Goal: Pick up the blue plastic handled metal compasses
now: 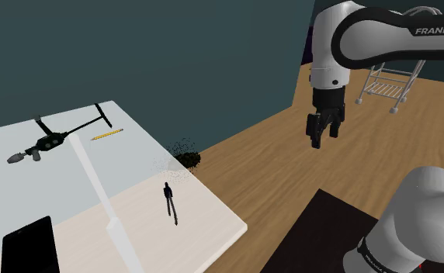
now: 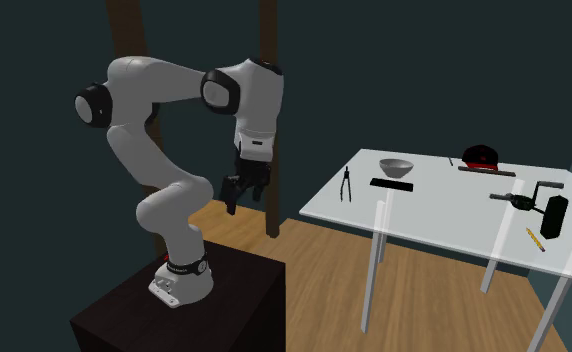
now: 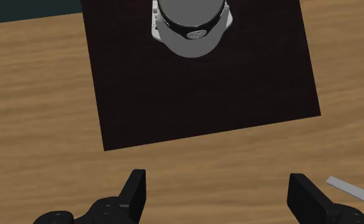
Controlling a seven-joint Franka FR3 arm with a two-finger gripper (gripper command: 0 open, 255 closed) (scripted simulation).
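The compasses [image 1: 169,203] lie flat on the white desk [image 1: 135,178], in the lower middle of the shoulder view, close to the desk's near edge and with bare surface all around them. They look dark there, with a rounded head and two thin legs that run nearly together to the points. In the second exterior view the compasses [image 2: 346,186] sit at the left end of the desk [image 2: 444,210], right of the frame's centre, with the legs a little apart. Just beside them on the right is a flat black bar [image 2: 391,184], and behind that a grey bowl [image 2: 395,167]. Further right are a red and black cap [image 2: 480,156], a hand drill [image 2: 519,199], a black slab [image 2: 554,215] and a yellow pencil [image 2: 535,239].

In the shoulder view the pencil [image 1: 106,134] and hand drill [image 1: 46,143] are at the upper left, well apart from the compasses, and the black slab [image 1: 30,244] is at the lower left.

The gripper [image 1: 321,133] hangs at the upper right of the shoulder view, pointing down over the wooden floor [image 1: 267,171], well apart from the desk. In the second exterior view the gripper [image 2: 242,195] is left of centre, above the dark stand [image 2: 224,300]. In the wrist view the gripper [image 3: 219,194] has its fingers [image 3: 135,188] spread wide with only floor between them, and the stand [image 3: 200,95] lies beyond them.
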